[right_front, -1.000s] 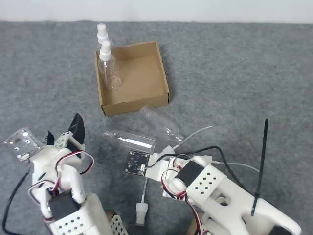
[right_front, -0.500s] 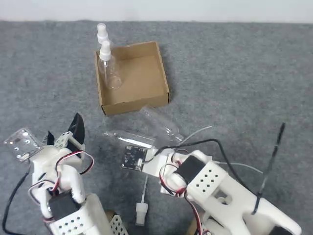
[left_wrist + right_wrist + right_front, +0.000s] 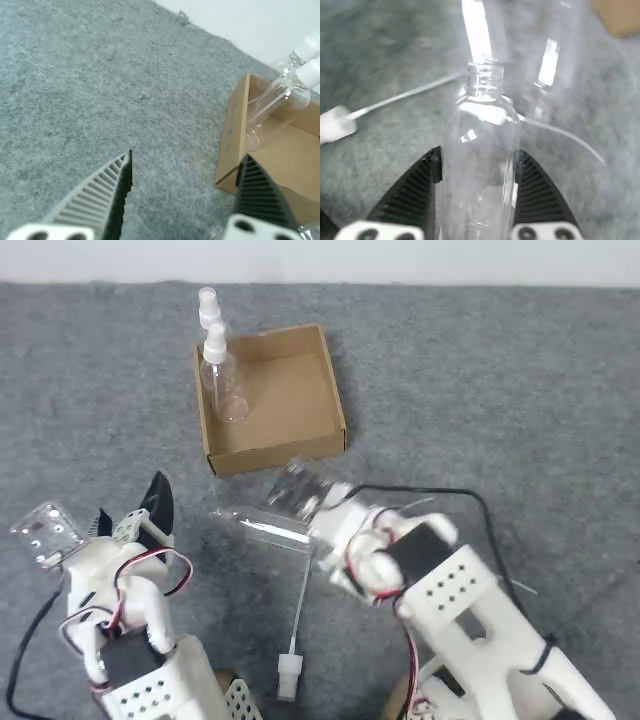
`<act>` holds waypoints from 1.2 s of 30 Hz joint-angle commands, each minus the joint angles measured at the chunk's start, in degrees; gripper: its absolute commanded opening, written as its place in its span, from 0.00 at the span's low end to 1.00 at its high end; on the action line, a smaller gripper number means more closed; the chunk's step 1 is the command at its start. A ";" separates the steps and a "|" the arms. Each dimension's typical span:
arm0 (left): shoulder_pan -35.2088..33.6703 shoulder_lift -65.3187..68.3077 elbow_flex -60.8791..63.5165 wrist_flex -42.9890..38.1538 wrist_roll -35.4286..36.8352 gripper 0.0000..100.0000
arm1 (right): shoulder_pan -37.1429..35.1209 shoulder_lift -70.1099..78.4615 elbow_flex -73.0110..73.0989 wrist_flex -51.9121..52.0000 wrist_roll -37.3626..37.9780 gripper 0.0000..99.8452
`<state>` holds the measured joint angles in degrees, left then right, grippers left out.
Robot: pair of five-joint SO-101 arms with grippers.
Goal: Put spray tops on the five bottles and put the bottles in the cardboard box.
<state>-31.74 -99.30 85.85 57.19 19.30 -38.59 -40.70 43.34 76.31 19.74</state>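
My right gripper (image 3: 479,165) is shut on a clear bottle (image 3: 480,135) with an open neck, its fingers pressed to both sides. In the high view that bottle (image 3: 298,486) is just in front of the cardboard box (image 3: 330,390), at the tip of the right arm (image 3: 440,580). A second open bottle (image 3: 262,525) lies on the carpet beside it. A loose spray top (image 3: 289,676) with a long tube lies nearer the arms. Two capped bottles (image 3: 224,380) lean at the box's left wall. My left gripper (image 3: 187,160) hangs open over bare carpet, left of the box (image 3: 235,135).
Grey carpet covers the table. A second thin tube (image 3: 565,137) lies by the held bottle. A black cable (image 3: 470,502) loops off the right arm. The box's inside right half is bare cardboard.
The right arm has swung up toward the box, bringing the clear bottle with it. The left arm has stayed still.
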 commanded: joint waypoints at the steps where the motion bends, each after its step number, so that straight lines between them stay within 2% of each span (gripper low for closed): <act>1: 0.09 -0.79 -0.57 -1.76 0.26 0.31 | 7.52 -2.33 -3.96 -2.51 -3.96 0.03; 6: 0.53 -0.79 -0.48 -1.58 -4.13 0.31 | 16.04 -2.33 -3.87 -4.44 -8.09 0.03; 12: 5.63 -0.79 -0.92 0.44 -6.33 0.31 | 24.66 -2.33 -3.87 -5.58 -10.11 0.03; 16: 11.25 -0.79 -1.63 3.25 -12.31 0.31 | 29.23 -2.33 -2.46 -9.01 -10.11 0.03; 21: 17.05 -0.44 -5.14 7.65 -15.74 0.31 | 32.48 -2.33 0.62 -13.67 -11.25 0.03; 30: 33.49 -0.18 -10.42 12.13 -22.68 0.31 | 39.34 -2.42 0.70 -16.40 -15.82 0.03; 36: 40.09 11.78 -15.78 12.31 -23.38 0.31 | 44.35 -2.42 0.79 -18.77 -18.46 0.03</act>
<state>5.45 -95.25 75.74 69.41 -3.56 3.25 -40.70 45.01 59.34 2.77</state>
